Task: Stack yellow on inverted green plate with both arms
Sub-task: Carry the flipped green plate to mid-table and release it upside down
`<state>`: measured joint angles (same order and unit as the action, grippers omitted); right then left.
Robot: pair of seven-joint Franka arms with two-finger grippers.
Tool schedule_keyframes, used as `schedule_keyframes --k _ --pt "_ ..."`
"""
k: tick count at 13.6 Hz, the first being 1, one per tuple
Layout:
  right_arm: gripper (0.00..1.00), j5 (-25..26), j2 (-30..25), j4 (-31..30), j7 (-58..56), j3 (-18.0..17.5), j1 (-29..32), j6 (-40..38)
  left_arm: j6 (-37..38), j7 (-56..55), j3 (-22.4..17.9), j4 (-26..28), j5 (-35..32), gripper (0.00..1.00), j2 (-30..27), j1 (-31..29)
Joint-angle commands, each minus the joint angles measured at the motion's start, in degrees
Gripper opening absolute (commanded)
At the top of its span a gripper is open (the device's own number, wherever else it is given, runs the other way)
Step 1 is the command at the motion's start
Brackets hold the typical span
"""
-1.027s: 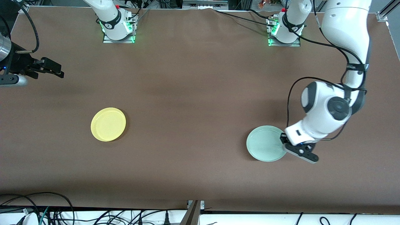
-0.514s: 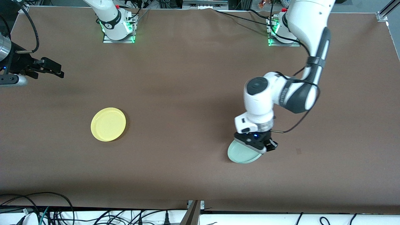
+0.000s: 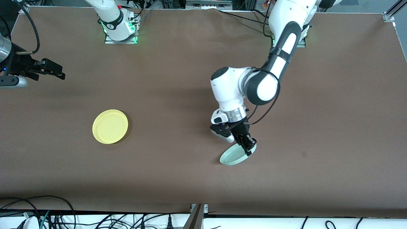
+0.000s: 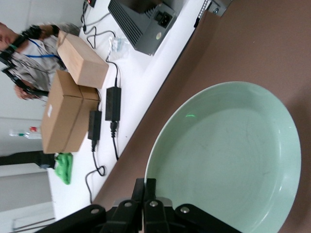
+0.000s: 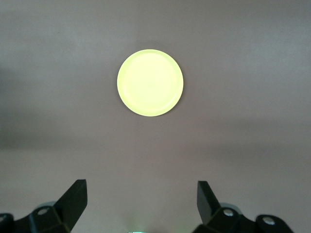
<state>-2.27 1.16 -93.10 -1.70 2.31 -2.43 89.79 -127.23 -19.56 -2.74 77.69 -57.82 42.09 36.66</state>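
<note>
My left gripper [image 3: 249,147] is shut on the rim of the pale green plate [image 3: 233,156] and holds it tilted above the middle of the table. In the left wrist view the green plate [image 4: 228,155] shows its hollow side, with the fingers [image 4: 149,187] pinched on its rim. The yellow plate [image 3: 110,126] lies flat, hollow side up, toward the right arm's end of the table. My right gripper [image 3: 51,70] waits open, high at that end. In the right wrist view the yellow plate [image 5: 150,82] lies below the open right gripper [image 5: 141,194].
The brown table [image 3: 178,79] carries only the two plates. Cables [image 3: 47,213] run along the edge nearest the front camera. Cardboard boxes [image 4: 73,97] and power bricks lie on a white surface past the table's edge in the left wrist view.
My left arm has lifted the green plate and carried it from the left arm's end toward the table's middle, tilting it steeply. The right arm and the yellow plate have not moved.
</note>
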Motion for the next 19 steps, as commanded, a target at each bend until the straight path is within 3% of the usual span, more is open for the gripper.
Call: schedule_keyframes --k 1,4,9,14,19 --pt "1.00 -0.7 0.2 0.6 -0.1 -0.1 -0.2 1.4 4.8 -2.5 -0.9 -3.8 -4.8 0.00 3.0 3.2" --pt "1.00 -0.7 0.9 0.6 -0.4 -0.1 -0.2 2.5 10.1 -7.1 -0.8 -4.3 -10.9 0.00 5.0 6.8" --pt "1.00 -0.2 1.2 0.6 0.1 -0.1 -2.3 4.3 18.5 -14.3 -0.9 -6.5 -12.6 0.00 9.5 12.4" --pt "1.00 -0.1 1.2 0.6 0.3 -0.1 -2.3 4.3 21.6 -18.1 0.8 -6.7 -11.8 0.02 11.9 16.2" --pt "1.00 -0.3 1.2 0.6 0.3 -0.1 -2.4 4.4 21.6 -21.5 5.3 -7.9 -5.1 0.14 12.8 16.8"
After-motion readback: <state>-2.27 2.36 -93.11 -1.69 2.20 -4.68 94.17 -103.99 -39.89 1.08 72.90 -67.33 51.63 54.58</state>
